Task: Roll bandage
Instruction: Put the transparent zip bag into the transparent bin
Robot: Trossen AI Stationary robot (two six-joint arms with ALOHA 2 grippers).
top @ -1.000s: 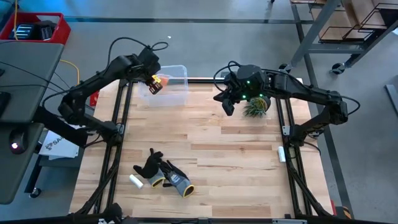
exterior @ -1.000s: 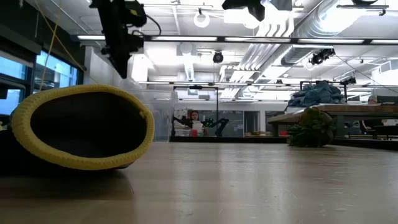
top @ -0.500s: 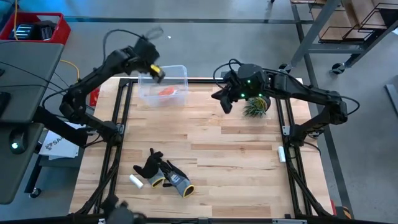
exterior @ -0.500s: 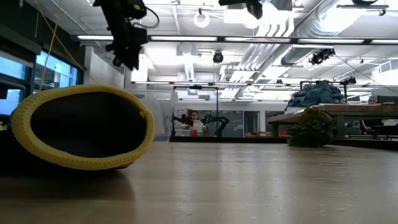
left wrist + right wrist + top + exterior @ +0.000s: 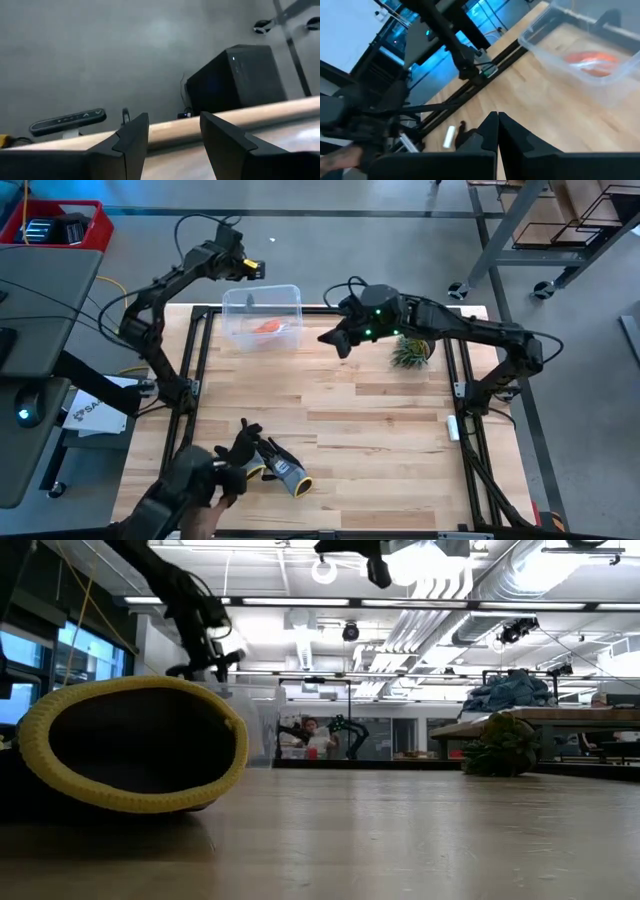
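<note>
bandage (image 5: 268, 326) lying in the clear bin (image 5: 262, 315)
left claw (image 5: 252, 270) released above the bin; right claw (image 5: 331, 340) clenched over the worktop (image 5: 380, 420) (probably empty).

One bandage (image 5: 267, 326), one bin (image 5: 285, 298) — two gloves (image 5: 262, 461).

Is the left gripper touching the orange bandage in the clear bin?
Apart. In the high view the left gripper is open, beyond the clear bin's far edge, while the bandage lies on the bin floor. The left wrist view shows nothing between its fingers.
</note>
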